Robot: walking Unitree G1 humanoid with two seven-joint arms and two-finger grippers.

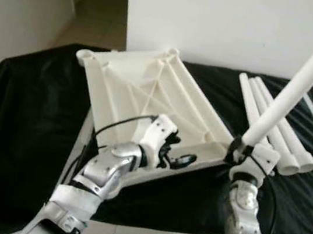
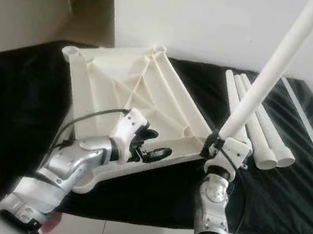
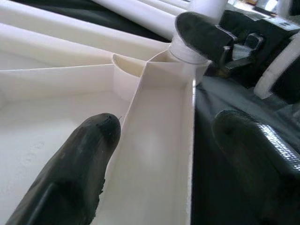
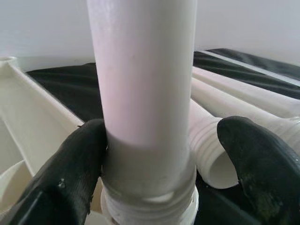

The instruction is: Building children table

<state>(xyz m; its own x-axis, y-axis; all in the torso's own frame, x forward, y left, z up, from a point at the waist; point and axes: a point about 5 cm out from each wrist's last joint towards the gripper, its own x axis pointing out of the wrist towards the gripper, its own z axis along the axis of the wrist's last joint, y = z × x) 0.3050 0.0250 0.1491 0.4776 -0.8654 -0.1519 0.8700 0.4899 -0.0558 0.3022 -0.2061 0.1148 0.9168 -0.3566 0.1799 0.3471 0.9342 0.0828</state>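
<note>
A white plastic tabletop lies upside down on a black cloth, filling the middle of the frame, ribs facing up. At its lower right corner sits a round socket. The right gripper, in the lower right of the frame, holds a long white leg near its threaded end; one finger touches the tube while the other stands slightly off, so the hold looks loose around it. The leg's long axis leans from the socket up toward the upper right corner of the frame, not yet upright, with its threaded end at the mouth of the socket. The left gripper, at lower centre, has its fingers spread on either side of the tabletop's front edge wall, just left of the socket, apparently steadying it. Three more legs lie side by side on the cloth at the right. The leg likely needs straightening and turning to seat.
</note>
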